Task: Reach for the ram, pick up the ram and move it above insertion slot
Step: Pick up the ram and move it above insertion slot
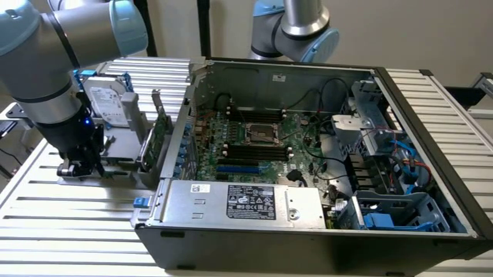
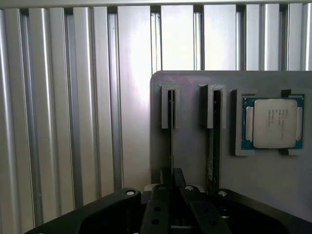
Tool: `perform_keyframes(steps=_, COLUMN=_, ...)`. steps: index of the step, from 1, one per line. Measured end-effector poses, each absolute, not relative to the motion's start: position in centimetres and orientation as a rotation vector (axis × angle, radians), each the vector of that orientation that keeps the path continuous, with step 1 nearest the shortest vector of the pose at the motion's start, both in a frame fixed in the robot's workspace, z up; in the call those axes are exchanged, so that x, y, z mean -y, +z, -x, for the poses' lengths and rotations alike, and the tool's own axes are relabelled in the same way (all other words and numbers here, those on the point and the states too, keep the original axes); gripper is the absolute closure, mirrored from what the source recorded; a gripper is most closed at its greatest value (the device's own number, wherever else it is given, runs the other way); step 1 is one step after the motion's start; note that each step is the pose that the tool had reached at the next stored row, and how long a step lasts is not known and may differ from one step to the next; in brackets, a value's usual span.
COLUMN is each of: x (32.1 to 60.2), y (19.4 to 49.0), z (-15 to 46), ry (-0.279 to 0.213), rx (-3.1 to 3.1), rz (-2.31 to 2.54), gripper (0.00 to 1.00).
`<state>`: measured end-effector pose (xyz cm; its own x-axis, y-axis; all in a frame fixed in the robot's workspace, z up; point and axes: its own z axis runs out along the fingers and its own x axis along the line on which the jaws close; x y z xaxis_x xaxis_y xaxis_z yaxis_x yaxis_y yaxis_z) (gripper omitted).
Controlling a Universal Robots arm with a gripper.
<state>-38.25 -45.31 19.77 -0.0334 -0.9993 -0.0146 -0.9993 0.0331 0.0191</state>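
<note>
The ram [image 2: 170,117] is a thin green stick seen edge-on, standing in a narrow holder on the grey fixture plate [image 2: 190,156]. My gripper [image 2: 172,176] is low over that holder, and its dark fingers [image 2: 165,178] are drawn together on the stick's near end. A second stick [image 2: 213,136] stands in the neighbouring holder, apart from the fingers. In the exterior view my gripper [image 1: 77,169] is down at the fixture on the exterior view's left, outside the open computer case [image 1: 431,115]. The motherboard's black slots [image 1: 254,151] lie inside the case.
A processor chip [image 2: 273,122] sits in a recess on the fixture beside the sticks. A silver hard drive [image 1: 108,103] and an upright green expansion card [image 1: 159,135] stand between my arm and the case wall. A second arm [image 1: 297,29] stands behind the case.
</note>
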Motion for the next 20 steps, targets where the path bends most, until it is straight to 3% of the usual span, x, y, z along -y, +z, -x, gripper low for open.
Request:
perform_keyframes(steps=11, x=45.3, y=21.5, z=38.1, ry=-0.038, rx=2.256, rz=-2.182, gripper=0.87)
perform_keyframes(steps=20, x=45.3, y=25.0, z=37.9, ry=-0.039, rx=2.255, rz=-2.182, gripper=0.87)
